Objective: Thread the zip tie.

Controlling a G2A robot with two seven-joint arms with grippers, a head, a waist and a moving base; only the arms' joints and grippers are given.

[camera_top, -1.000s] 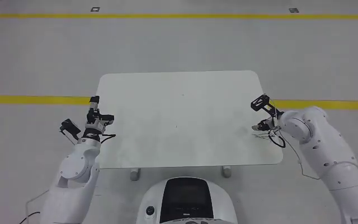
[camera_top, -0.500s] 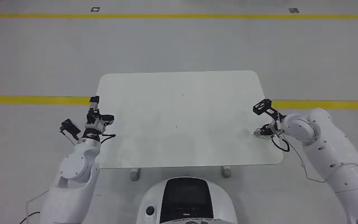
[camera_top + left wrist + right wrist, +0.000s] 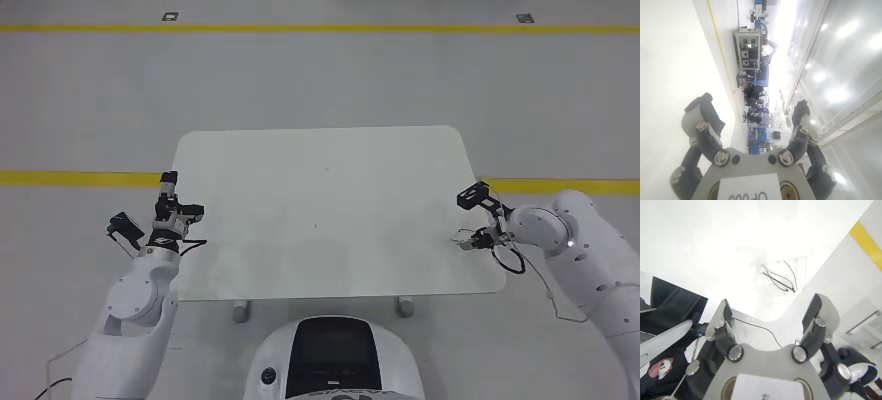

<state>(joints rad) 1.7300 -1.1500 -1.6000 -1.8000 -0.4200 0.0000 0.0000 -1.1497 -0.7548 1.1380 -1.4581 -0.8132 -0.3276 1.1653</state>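
The table [image 3: 320,170] is white with rounded corners. A few thin black zip ties [image 3: 780,280] lie loose and crossing one another near the table's 4 o'clock corner. They rest on a see-through rectangular holder [image 3: 802,271]; whether it is a tray or a bag I cannot tell.

The right tool [image 3: 772,300] hangs above that corner, its 2 ribbed fingers [image 3: 811,308] spread well apart and gripping nothing. From above, the right tool [image 3: 468,238] sits at 3 o'clock of the table, just inside the edge.

The left tool [image 3: 170,195] sits at 9 o'clock by the table's edge. In its wrist view the left tool [image 3: 753,101] has its fingers wide apart and empty.

A yellow stripe [image 3: 80,178] crosses the floor.
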